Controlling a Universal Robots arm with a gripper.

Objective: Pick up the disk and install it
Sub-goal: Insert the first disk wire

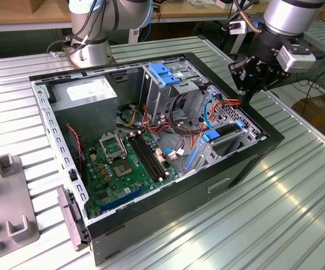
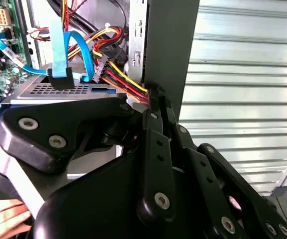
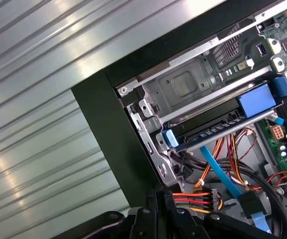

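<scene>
Blue plastic rails edge the disk [image 3: 208, 130], a flat, dark-sided slab seated in the drive bay of the open computer case, just ahead of the gripper's fingertips. The gripper [image 1: 245, 97] hangs over the case's black side wall [image 3: 108, 129], its fingers drawn close together, tips against a red, yellow and black wire bundle [image 2: 122, 78]; whether they pinch it cannot be told. Inside the wall, a blue ribbon cable [image 2: 57, 40] and loose wires crowd the disk. Outside it, the ribbed metal table [image 2: 242, 74] spreads flat.
</scene>
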